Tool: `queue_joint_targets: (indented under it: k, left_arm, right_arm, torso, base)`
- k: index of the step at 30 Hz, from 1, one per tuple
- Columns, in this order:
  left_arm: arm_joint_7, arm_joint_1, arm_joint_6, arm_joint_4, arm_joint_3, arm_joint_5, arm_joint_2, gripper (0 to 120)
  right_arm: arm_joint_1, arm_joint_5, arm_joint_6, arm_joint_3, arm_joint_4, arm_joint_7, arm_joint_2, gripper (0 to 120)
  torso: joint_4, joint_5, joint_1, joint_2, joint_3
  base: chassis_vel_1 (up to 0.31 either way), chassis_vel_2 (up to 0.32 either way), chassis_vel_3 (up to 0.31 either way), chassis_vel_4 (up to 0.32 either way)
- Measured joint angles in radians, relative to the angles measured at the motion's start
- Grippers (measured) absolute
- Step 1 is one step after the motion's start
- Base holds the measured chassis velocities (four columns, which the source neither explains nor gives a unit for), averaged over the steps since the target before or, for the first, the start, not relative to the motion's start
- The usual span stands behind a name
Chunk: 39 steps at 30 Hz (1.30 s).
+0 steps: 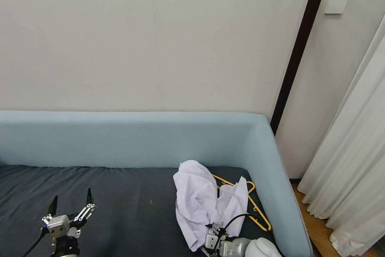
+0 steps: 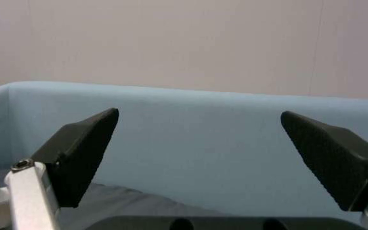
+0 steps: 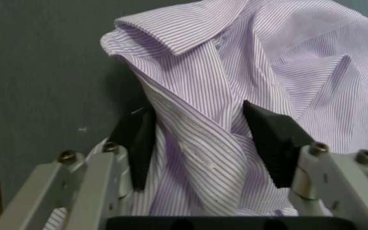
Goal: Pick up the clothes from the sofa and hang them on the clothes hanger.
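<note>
left gripper [image 1: 71, 200]: jaws spread wide, empty; hovers over the left half of the seat near the front edge, pointing at the backrest. Well apart from the garment.
sofa [image 1: 120, 139]: light blue back and arm, dark seat cushion.
shirt [image 1: 195, 200]: white with purple stripes, bunched in a heap at the right end of the seat. Long axis runs from the backrest toward the front edge, collar end toward the front.
right gripper [image 3: 197, 110]: at the front end of the heap, pads closing either side of a raised fold below the collar. Clearly the nearer arm.
hanger [image 1: 263, 218]: yellow, flat on the seat between shirt and right armrest, partly under the cloth.
key relation: the shirt overlaps the hanger, so I judge any lift has to clear it.
</note>
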Motion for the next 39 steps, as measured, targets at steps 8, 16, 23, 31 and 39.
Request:
queue_joint_targets:
  k: [8, 16, 23, 31, 39]
  left_arm:
    - [0.0, -0.013, 0.0, 0.015, 0.011, 0.002, -0.002, 100]
    - [0.0, -0.016, 0.0, 0.017, 0.013, 0.002, 0.006, 100]
    - [0.0, -0.013, 0.0, 0.017, 0.012, 0.002, 0.014, 100]
    - [0.001, -0.006, 0.0, 0.012, 0.013, 0.002, 0.015, 100]
    - [0.001, 0.002, -0.001, 0.005, 0.006, 0.002, 0.013, 100]
  right_arm:
    - [-0.02, 0.034, 0.062, -0.002, 0.023, 0.049, -0.001, 19]
    - [-0.029, 0.07, 0.1, 0.002, 0.042, 0.072, -0.004, 0]
    - [-0.041, 0.063, 0.108, 0.015, 0.041, 0.077, -0.006, 15]
    - [-0.049, 0.048, 0.142, 0.014, 0.057, 0.082, -0.008, 48]
    - [-0.045, 0.035, 0.167, 0.01, 0.047, 0.076, -0.004, 62]
  torso:
    - [0.0, -0.0001, 0.0, 0.0, 0.0]
    - [0.0, 0.0, 0.0, 0.0, 0.0]
    - [0.0, 0.0001, 0.0, 0.0, 0.0]
    - [0.0, 0.0, 0.0, 0.0, 0.0]
    - [0.0, 0.0, 0.0, 0.0, 0.0]
  base:
    - [0.0, 0.0, 0.0, 0.0]
    - [0.0, 0.0, 0.0, 0.0]
    - [0.0, 0.0, 0.0, 0.0]
    - [0.0, 0.0, 0.0, 0.0]
    - [0.0, 0.0, 0.0, 0.0]
